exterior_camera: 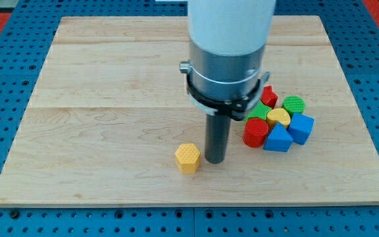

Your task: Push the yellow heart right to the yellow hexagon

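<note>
Yellow heart (278,117) hemmed by cluster; my tip (216,160) beside yellow hexagon (187,158).

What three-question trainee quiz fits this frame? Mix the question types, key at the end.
1. True or false: my tip touches the yellow heart.
2. Which block lies nearest my tip? A) blue cube B) yellow hexagon C) green cylinder
3. Fill in: the red cylinder sits at the cluster's ___ edge in the view.

Key
1. False: my tip stands apart from it, at the view's left.
2. B: the yellow hexagon lies just left of my tip.
3. Left.
</note>
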Robot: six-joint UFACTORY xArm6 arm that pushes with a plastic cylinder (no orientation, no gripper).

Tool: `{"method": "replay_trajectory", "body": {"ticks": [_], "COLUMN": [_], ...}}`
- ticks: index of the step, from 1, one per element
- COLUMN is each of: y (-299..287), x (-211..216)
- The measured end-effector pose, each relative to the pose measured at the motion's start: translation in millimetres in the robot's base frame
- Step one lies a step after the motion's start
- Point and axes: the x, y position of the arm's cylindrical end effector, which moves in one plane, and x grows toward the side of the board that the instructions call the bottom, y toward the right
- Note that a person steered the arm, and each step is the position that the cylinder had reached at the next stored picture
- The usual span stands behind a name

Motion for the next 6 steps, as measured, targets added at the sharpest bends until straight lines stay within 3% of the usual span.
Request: {"method": "replay_trajectory", "body": {"ticks": [2,4,5,6], "y": [71,74,49,89], "x": [-29,-42,-4,10]}}
